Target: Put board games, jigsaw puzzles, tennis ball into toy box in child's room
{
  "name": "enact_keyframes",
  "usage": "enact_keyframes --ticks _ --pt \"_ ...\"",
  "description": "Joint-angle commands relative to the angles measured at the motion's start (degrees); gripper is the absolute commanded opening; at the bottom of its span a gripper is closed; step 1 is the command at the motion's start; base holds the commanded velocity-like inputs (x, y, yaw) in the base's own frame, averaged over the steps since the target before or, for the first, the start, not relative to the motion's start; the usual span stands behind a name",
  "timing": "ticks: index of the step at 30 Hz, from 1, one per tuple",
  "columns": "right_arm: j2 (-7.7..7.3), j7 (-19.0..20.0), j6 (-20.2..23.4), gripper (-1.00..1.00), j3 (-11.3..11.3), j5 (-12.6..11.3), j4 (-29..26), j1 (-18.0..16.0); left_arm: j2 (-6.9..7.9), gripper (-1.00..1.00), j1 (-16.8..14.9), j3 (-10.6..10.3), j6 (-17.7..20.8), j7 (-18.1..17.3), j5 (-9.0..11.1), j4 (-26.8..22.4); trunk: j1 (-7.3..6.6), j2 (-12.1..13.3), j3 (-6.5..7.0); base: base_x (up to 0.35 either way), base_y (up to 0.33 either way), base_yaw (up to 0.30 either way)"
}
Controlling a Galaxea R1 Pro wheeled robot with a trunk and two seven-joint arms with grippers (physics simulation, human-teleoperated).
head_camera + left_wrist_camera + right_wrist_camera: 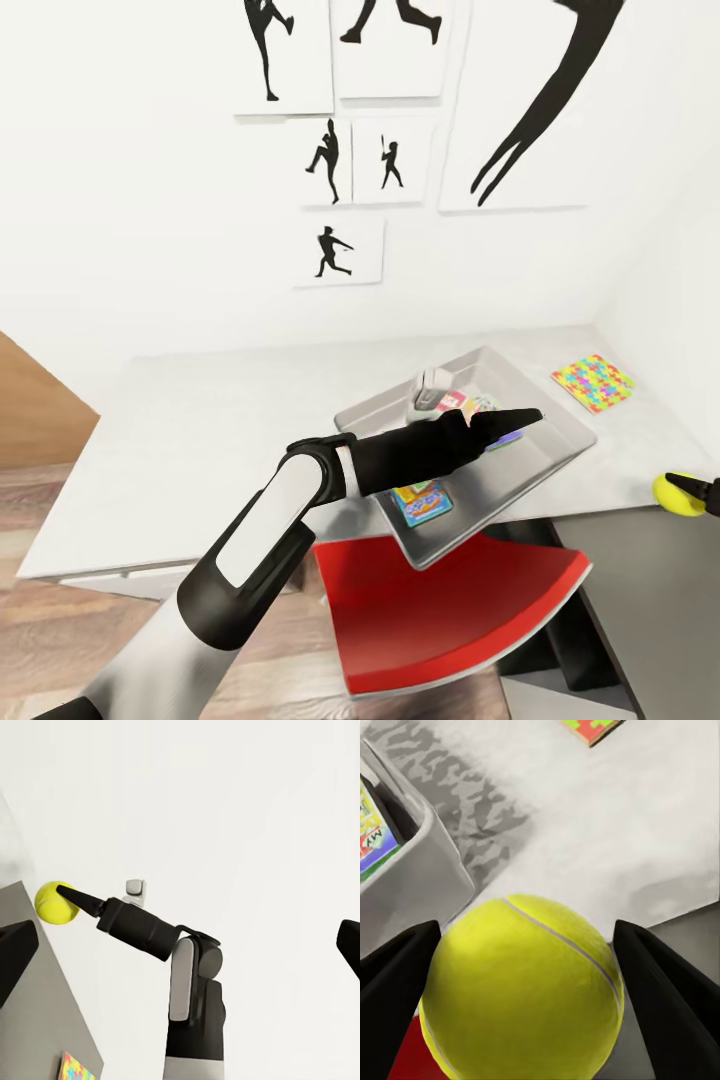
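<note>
Ball's already in hand, so the whole thing comes down to which way the bin sits from the right gripper [521, 1020]. Its two dark fingers are clamped on either side of the tennis ball [521, 982], no visible gap on either side afaict. In the head view that gripper [700, 494] sits at the edge where the light tabletop meets the dark wing of the table [200, 430], with the ball [676, 493] on its inboard side.

The toy box [560, 440] lies inboard of the ball, toward the robot's left, near but not touching. From the wrist cam the box's rim [431, 870] is just beside and ahead of the ball, printed game boxes visible inside. So imo the move is a short lift and sideways carry over that near rim, then let go.

Left gripper [520, 420] is over the box interior w/ fingers spread apart and nothing between them, so it's closer to the bin but not the one carrying. One jigsaw puzzle [593, 384] lies flat on the table beyond the box, not in the ball's path.
</note>
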Motion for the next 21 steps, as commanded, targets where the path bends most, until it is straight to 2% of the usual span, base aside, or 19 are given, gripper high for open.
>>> enact_keyframes --ticks 1,11,21 --pt "0.01 0.71 0.26 -1.0 -0.06 0.57 -0.06 -0.05 -0.02 1.0 -0.05 0.01 0.12 0.53 0.6 -0.04 0.04 -0.1 -0.01 0.0 0.0 0.158" --pt "0.16 1.03 0.26 -1.0 -0.03 0.71 -0.08 0.0 -0.02 1.0 -0.05 0.01 0.12 0.7 0.57 -0.03 0.04 -0.1 0.75 0.0 0.0 0.13" --pt "0.07 1.09 0.26 -1.0 -0.14 0.85 -0.08 0.01 -0.02 1.0 -0.05 0.01 0.12 0.79 0.54 -0.03 0.04 -0.1 1.01 0.0 0.0 0.035"
